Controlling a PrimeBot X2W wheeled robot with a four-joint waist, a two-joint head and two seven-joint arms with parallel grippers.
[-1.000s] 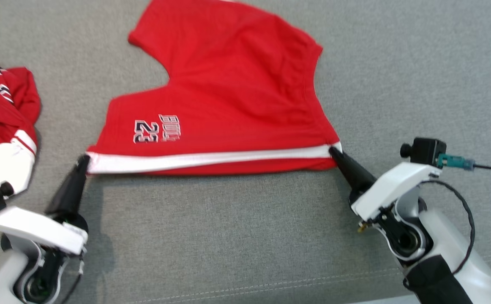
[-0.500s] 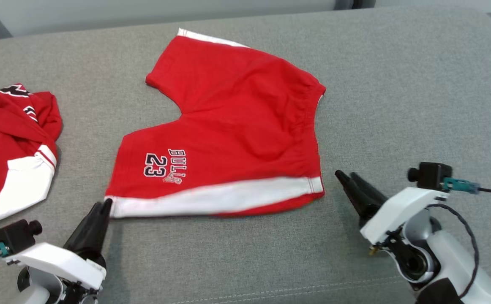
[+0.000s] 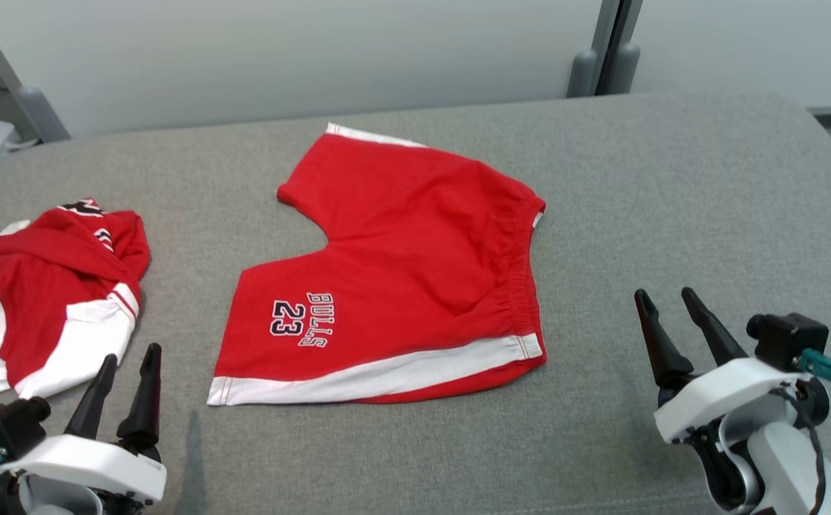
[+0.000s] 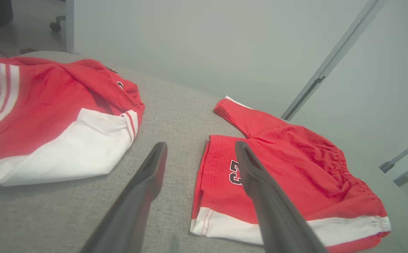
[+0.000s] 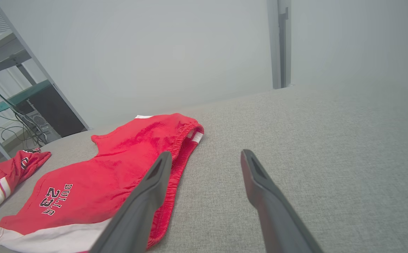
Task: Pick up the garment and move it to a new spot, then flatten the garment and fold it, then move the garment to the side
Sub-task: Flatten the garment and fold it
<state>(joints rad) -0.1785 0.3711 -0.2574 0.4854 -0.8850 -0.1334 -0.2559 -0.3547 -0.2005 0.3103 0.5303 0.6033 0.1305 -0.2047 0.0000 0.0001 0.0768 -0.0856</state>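
Observation:
The garment is a pair of red shorts with a white side stripe and "BULLS 23" print. It lies spread flat in the middle of the grey cushioned surface. My left gripper stands open near the front left, a short way from the shorts' lower left corner, holding nothing. My right gripper stands open to the right of the waistband, apart from the cloth. The left wrist view shows the garment past my open left gripper. In the right wrist view the garment lies left of my open right gripper.
A second red and white garment lies crumpled at the left edge of the surface, close to my left gripper. A pale wall and a grey post stand behind the surface. Bare grey cushion stretches to the right and along the front.
Both grippers have let go of the corners of the shorts' white-striped side, opened and drawn back. The shorts now rest flat. The head camera has tilted up, shifting the whole picture.

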